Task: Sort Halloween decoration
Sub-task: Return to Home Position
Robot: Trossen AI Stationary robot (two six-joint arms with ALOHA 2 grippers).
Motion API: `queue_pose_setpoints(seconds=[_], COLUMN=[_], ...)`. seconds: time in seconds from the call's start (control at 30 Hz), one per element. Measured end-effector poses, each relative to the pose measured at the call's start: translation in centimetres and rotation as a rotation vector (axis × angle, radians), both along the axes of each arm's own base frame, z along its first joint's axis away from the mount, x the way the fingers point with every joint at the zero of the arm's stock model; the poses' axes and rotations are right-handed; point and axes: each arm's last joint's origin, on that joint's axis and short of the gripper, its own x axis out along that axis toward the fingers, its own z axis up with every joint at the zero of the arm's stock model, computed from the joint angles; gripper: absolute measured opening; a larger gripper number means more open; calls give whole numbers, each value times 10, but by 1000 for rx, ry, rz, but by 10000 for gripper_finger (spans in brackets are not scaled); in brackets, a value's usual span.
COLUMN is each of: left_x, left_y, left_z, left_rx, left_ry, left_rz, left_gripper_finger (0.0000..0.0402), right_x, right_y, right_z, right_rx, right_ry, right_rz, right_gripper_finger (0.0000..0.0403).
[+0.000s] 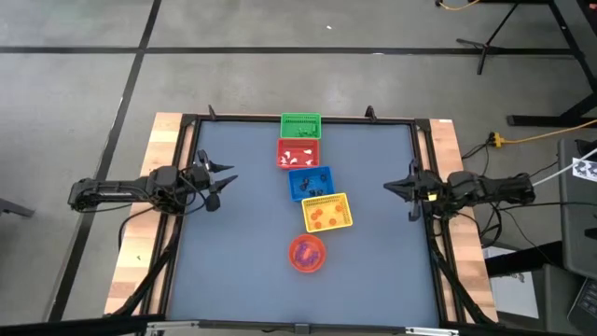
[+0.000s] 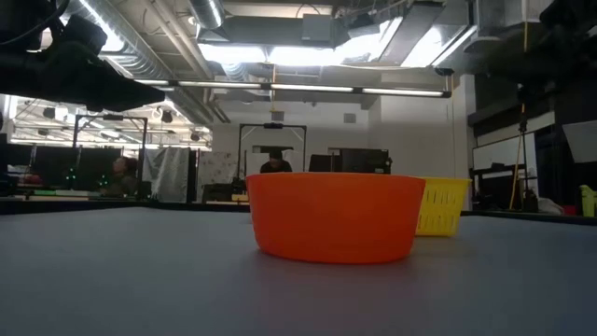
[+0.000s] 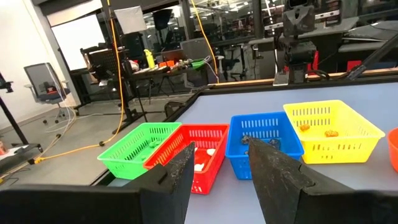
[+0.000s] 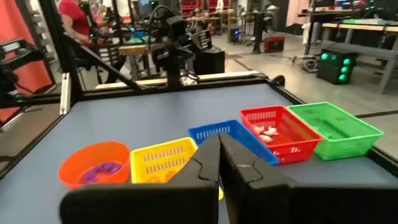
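Four square baskets stand in a row down the table's middle: green (image 1: 300,124) farthest, then red (image 1: 299,152), blue (image 1: 310,183) and yellow (image 1: 327,213). A round orange bowl (image 1: 307,253) stands nearest. The Halloween decoration lies inside them as tiny trinkets: white ones (image 4: 266,132) in the red basket, dark ones (image 1: 312,179) in the blue, orange ones (image 3: 331,132) in the yellow, purple ones (image 4: 103,168) in the bowl. My left gripper (image 1: 224,185) (image 3: 217,168) hovers open at the table's left edge. My right gripper (image 1: 388,187) (image 4: 219,155) hovers shut at the right edge. Both point level at the baskets and hold nothing.
Bare grey table top (image 1: 233,261) lies between each gripper and the baskets. A dark frame (image 1: 298,119) and wooden side strips (image 1: 159,140) border the table. In the low view the bowl (image 2: 336,215) stands in front of the yellow basket (image 2: 440,205). People show in the room beyond.
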Motion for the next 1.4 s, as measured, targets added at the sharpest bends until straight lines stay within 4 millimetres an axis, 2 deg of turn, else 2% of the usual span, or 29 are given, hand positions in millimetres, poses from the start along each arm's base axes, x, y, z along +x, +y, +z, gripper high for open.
queue_pose_setpoints(seconds=[0.4, 0.6, 0.83, 0.97, 1.2, 1.4], left_x=[0, 0, 0, 0, 0, 0], left_y=[0, 0, 0, 0, 0, 0], left_z=[0, 0, 0, 0, 0, 0], left_rx=[0, 0, 0, 0, 0, 0], left_ry=[0, 0, 0, 0, 0, 0], left_rz=[1, 0, 1, 1, 1, 1], left_gripper_finger=[137, 137, 137, 137, 137, 137], right_x=[14, 18, 19, 19, 20, 21], right_y=[3, 5, 1, -6, -11, -12], right_z=[-38, -41, -42, -42, -46, -47], right_rx=[-5, -106, -174, -219, -135, -66], right_ry=[-44, -133, -118, -102, -77, -61], right_rz=[-8, 46, 37, -25, 65, 50], right_gripper_finger=[3, 3, 3, 3, 3, 3])
